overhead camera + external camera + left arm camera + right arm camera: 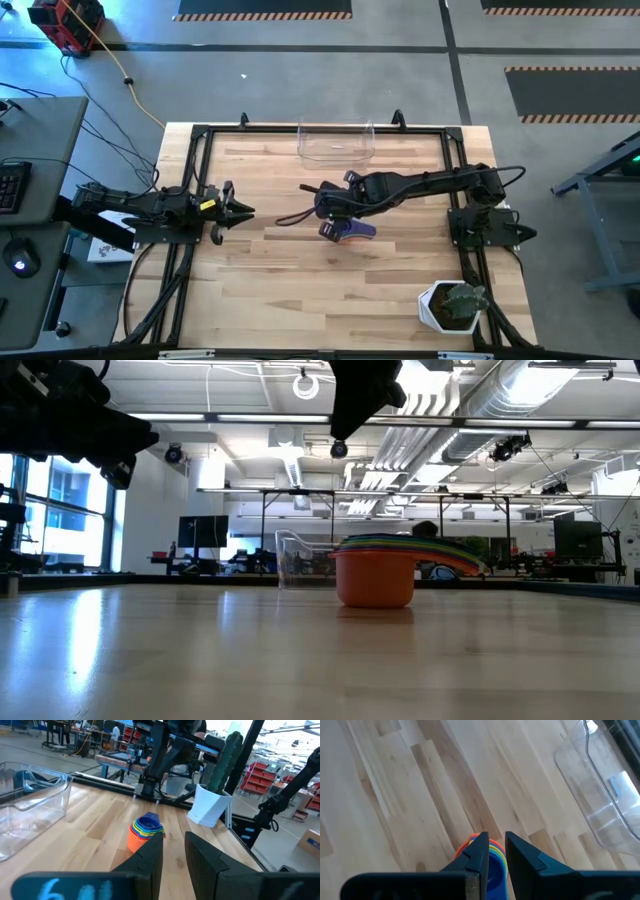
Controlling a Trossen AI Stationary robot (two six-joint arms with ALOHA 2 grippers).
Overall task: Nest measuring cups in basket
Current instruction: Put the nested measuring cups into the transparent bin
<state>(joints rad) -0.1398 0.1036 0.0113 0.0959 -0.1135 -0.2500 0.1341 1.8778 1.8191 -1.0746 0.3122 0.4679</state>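
An industrial robotics lab or workshop — exposed silver ceiling ducts (520, 400), red storage racks (260, 777), hazard-striped floor markings (570, 70), computer monitors (205, 532) — around a pale wooden worktable (300, 290).

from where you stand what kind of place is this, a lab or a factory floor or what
Most likely a robotics lab inside a big industrial hall. The wooden table sits in a black frame with two arms mounted on it, the ceiling shows exposed ducts, and red storage racks and workbenches stand beyond.
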